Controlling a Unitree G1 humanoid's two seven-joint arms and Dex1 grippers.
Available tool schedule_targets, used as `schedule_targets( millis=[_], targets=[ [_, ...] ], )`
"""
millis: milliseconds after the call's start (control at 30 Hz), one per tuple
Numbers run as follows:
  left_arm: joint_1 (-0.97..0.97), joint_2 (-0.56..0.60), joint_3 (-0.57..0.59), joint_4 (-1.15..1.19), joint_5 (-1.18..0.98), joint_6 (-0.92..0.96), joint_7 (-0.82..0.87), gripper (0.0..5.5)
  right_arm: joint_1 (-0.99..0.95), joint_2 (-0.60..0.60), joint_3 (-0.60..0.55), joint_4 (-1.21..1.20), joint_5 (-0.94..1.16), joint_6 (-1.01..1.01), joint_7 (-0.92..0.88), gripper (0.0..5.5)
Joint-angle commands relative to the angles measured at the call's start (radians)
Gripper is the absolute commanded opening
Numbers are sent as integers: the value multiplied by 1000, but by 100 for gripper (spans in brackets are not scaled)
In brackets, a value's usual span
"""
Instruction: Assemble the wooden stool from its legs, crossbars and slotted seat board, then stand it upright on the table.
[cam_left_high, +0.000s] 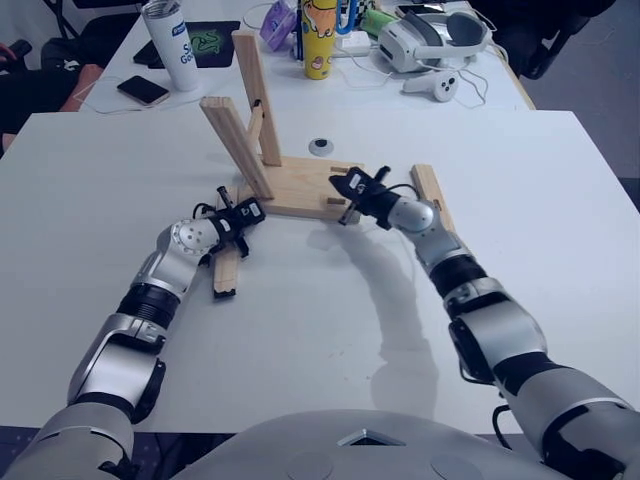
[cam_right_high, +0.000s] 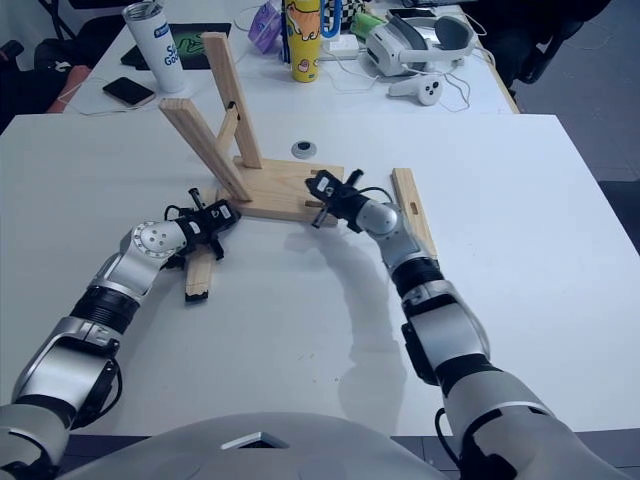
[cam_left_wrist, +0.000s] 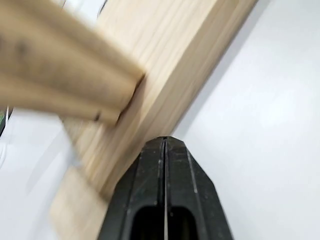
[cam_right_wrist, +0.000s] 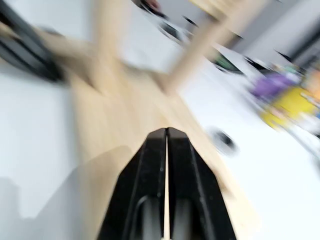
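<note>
Near half of table (cam_left_high: 300, 330) open between arms. Seat board (cam_left_high: 300, 188) with two tilted legs (cam_left_high: 236, 145) blocks centre. Loose leg (cam_left_high: 428, 185) lies just right of board, wooden piece (cam_left_high: 226, 272) at its left front. Small round disc (cam_left_high: 320, 147) behind board. Far right side open.

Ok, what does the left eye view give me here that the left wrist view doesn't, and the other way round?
Left eye view: the whole layout. The seat board lies flat on the white table with two legs standing up from it. A loose leg lies to its right, and the right claw sits at its near right edge.
Left wrist view: the left claw close up, fingers pressed together with nothing between them, tip right by a wooden edge.
Shared: the left claw beside the stool's wood, and the table surface.
</note>
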Motion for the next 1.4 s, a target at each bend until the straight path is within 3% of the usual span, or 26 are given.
schedule_targets(
  millis=[33, 233, 367, 467, 600, 800, 867, 1000, 1200, 1300, 1400],
  targets=[
    [39, -40, -3, -47, -10, 33, -10, 3, -15, -8, 71, 44, -70, 31, 64, 0],
    [60, -87, 0, -106, -14, 73, 2, 3, -20, -3, 183, 121, -165, 192, 172, 0],
    [64, -108, 2, -121, -9, 88, 11, 3, -6, -11, 257, 108, -178, 336, 406, 0],
    [56, -127, -1, -105, 0, 85, 27, 3, 48, -58, 330, -25, -175, 385, 604, 0],
    [30, -154, -7, -48, 10, 70, 55, 3, 185, -123, 372, -382, -71, 529, 773, 0],
    [19, -155, 2, 8, 12, 52, 80, 3, 277, -65, 284, -613, 49, 596, 601, 0],
    [22, -145, 7, 14, 13, 47, 84, 3, 266, -26, 217, -625, 73, 575, 477, 0],
    [21, -136, 15, 31, 15, 41, 94, 3, 309, -10, 30, -823, 238, 608, 395, 0],
    [54, -112, 31, 1, 8, 35, 101, 3, 444, -41, -162, -1224, 465, 832, 333, 0],
    [91, -119, 104, -66, -39, 11, 161, 3, 509, -53, -211, -1325, 499, 910, 259, 0],
    [187, -162, 285, -263, -176, -46, 266, 21, 590, -44, -224, -1305, 463, 923, 157, 0]
  ],
)
